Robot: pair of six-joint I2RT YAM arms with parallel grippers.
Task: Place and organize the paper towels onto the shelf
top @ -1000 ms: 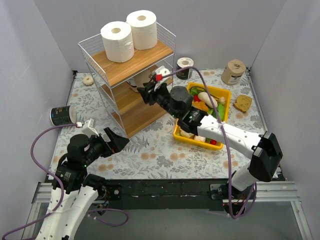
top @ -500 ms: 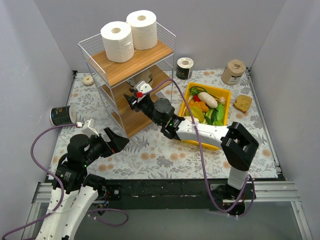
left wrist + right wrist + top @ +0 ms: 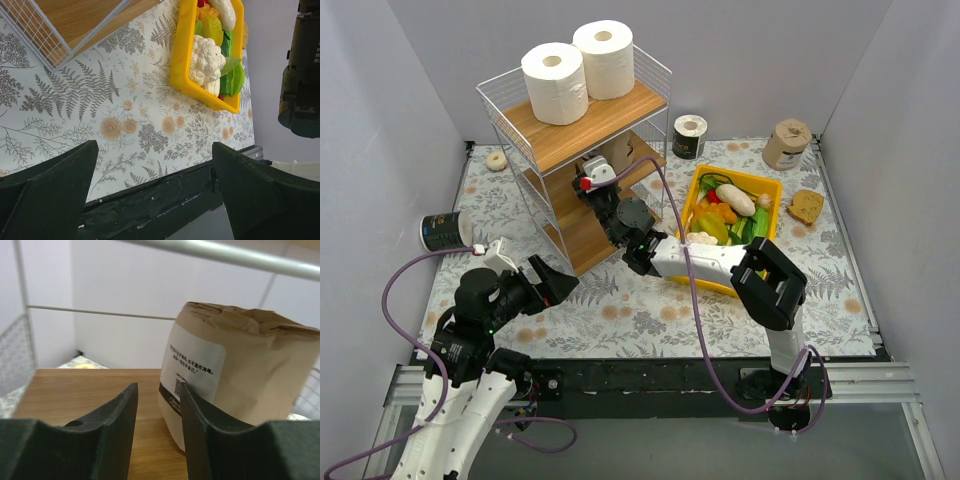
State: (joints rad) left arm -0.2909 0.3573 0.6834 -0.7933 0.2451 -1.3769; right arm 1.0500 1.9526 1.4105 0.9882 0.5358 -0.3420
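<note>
At frame right, the tan-wrapped paper towel roll (image 3: 240, 360) stands on the shelf (image 3: 70, 382), beside the right gripper (image 3: 157, 387), a little open and holding nothing.

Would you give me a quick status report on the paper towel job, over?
Left end effector open, empty. Right end effector narrowly open, inside shelf middle tier, beside upright tan-wrapped roll. Nothing blocking it.
</note>
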